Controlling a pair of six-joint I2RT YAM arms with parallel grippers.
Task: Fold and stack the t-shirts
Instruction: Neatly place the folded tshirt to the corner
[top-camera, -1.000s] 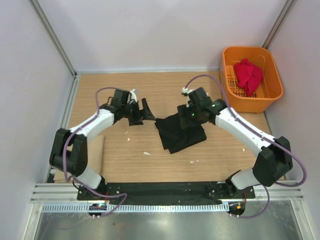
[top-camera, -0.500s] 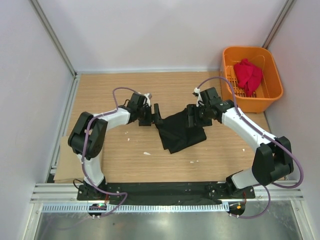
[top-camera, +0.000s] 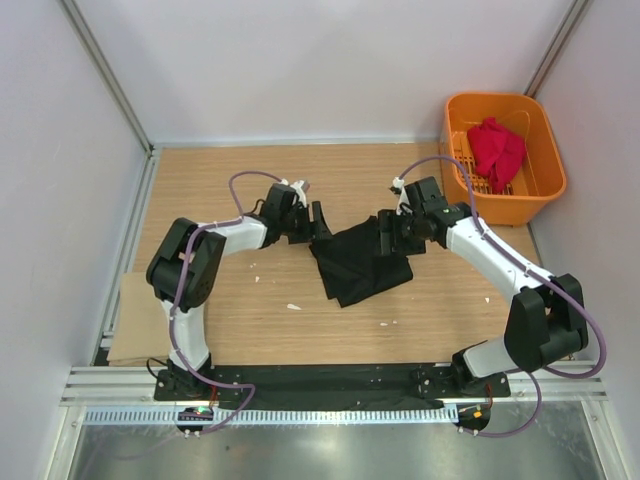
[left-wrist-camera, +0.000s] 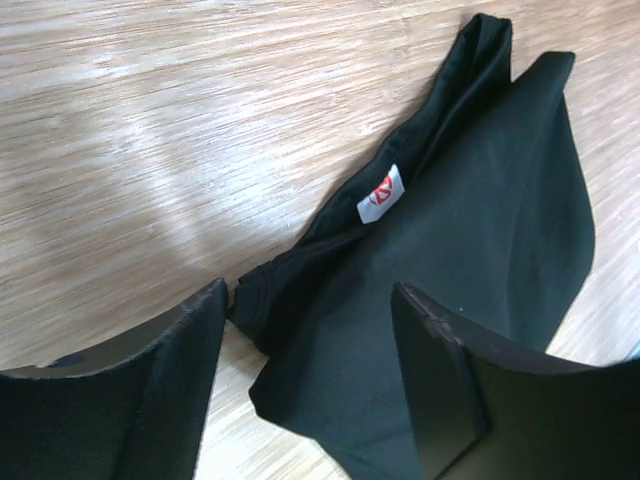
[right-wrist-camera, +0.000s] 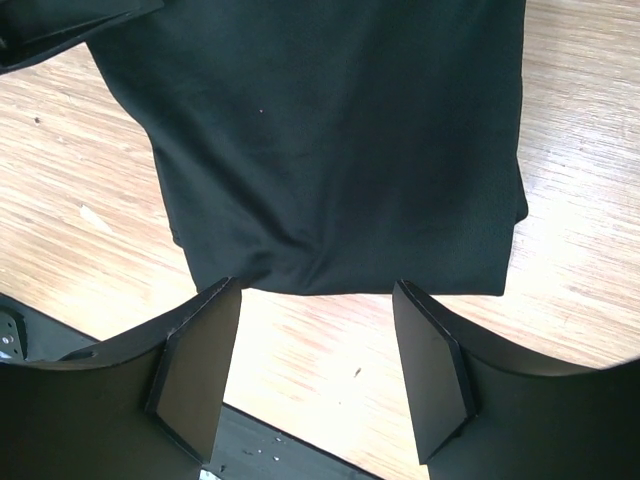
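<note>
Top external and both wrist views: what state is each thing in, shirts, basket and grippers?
black t-shirt, partly folded, lying on the table, not gripped.
orange basket, upright, holding the red t-shirt.
red t-shirt, crumpled, unfolded, inside the orange basket.
left gripper, open, over the black t-shirt's collar end.
right gripper, open, over the black t-shirt's opposite edge.
</note>
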